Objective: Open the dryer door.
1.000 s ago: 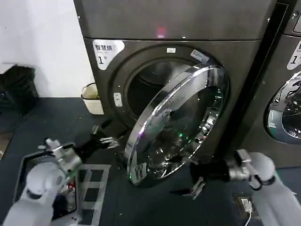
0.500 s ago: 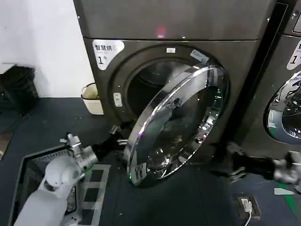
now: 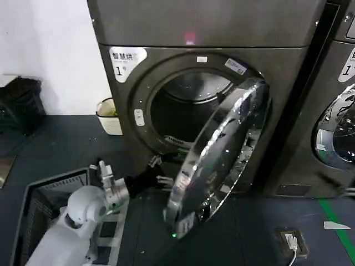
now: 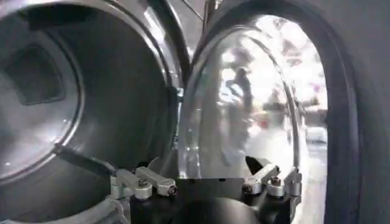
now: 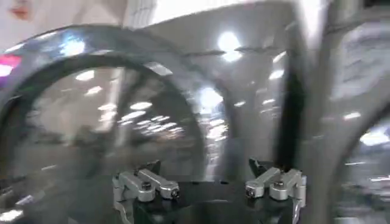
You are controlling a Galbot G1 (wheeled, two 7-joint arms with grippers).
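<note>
The dryer door [image 3: 222, 152], a chrome ring around dark glass, stands swung well out from the dark grey machine, hinged on the right. The drum opening [image 3: 177, 111] is exposed. My left gripper [image 3: 161, 170] is open, low at the front of the opening, just behind the door's free edge. In the left wrist view this gripper [image 4: 207, 173] points at the inner glass bowl of the dryer door [image 4: 244, 109], with the drum [image 4: 61, 91] beside it and nothing between its fingers. My right gripper [image 5: 204, 167] is open and empty, facing a blurred chrome-ringed round door [image 5: 109, 109].
The neighbouring machine's chrome-ringed door [image 3: 335, 138] is at the right edge. A cream bin [image 3: 108, 116] stands by the white wall. A grey-rimmed crate [image 3: 33, 210] lies under my left arm. A green floor line [image 3: 338, 227] and a floor socket [image 3: 291, 241] are lower right.
The door has swung further open toward the right. My left gripper has moved right, following the door's free edge. My right arm has pulled away to the right, almost out of the head view.
</note>
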